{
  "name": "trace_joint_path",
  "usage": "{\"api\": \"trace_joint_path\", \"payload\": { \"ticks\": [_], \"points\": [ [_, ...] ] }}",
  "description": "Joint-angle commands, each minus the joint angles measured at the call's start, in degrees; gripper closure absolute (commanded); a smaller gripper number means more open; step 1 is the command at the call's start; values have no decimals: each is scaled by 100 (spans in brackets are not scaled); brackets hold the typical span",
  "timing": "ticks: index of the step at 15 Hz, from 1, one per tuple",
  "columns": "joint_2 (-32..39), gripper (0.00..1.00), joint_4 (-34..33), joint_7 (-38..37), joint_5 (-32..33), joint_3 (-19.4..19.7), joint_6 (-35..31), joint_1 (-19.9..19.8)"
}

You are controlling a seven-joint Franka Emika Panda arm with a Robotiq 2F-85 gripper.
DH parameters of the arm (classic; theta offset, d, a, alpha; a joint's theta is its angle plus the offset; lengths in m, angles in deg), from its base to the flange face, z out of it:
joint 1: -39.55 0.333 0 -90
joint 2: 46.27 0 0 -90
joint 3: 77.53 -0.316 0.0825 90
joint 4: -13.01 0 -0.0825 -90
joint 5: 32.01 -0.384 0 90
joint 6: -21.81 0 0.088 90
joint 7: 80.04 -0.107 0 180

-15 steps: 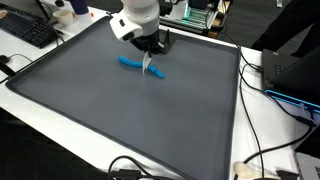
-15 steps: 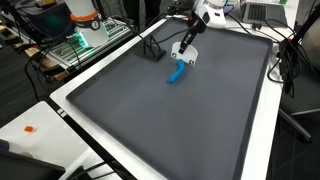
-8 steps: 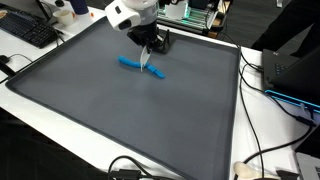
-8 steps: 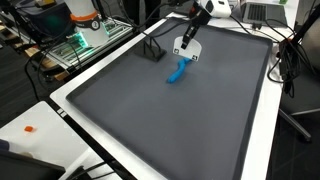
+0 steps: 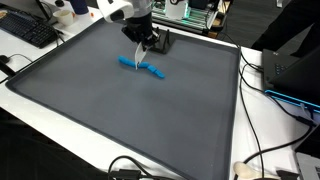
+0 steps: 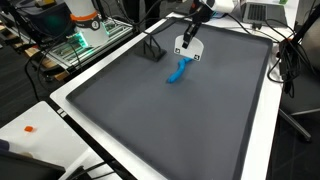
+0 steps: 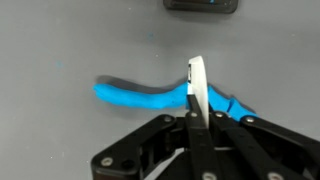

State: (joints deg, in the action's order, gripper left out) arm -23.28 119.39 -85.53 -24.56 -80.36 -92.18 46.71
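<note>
The gripper point(image 5: 146, 57) hangs low over the far part of the grey mat point(image 5: 120, 120), its jaws closed on a thin white scraper. In the wrist view it shows edge-on, with one pale tip point(image 7: 198, 85). Just beneath that tip lies a slim blue wavy piece point(image 5: 132, 65), flat on the mat and free of the jaws. In the wrist view this piece point(image 7: 140, 96) runs crosswise behind the tip, and the angle does not show whether the two touch; from an exterior view point(image 6: 178, 72) they seem narrowly apart. A small black stand point(image 5: 161, 42) sits near the mat's far edge, just beyond the gripper. A keyboard point(image 5: 28, 30) lies off the mat on the white table
</note>
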Motion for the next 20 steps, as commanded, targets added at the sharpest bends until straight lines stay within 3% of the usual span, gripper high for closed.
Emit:
{"api": "trace_joint_path", "payload": {
  "ticks": [1, 20],
  "points": [
    [21, 99, 100, 49, 106, 51, -227, -43],
    [367, 99, 229, 8, 519, 236, -1066, -17]
  ]
}}
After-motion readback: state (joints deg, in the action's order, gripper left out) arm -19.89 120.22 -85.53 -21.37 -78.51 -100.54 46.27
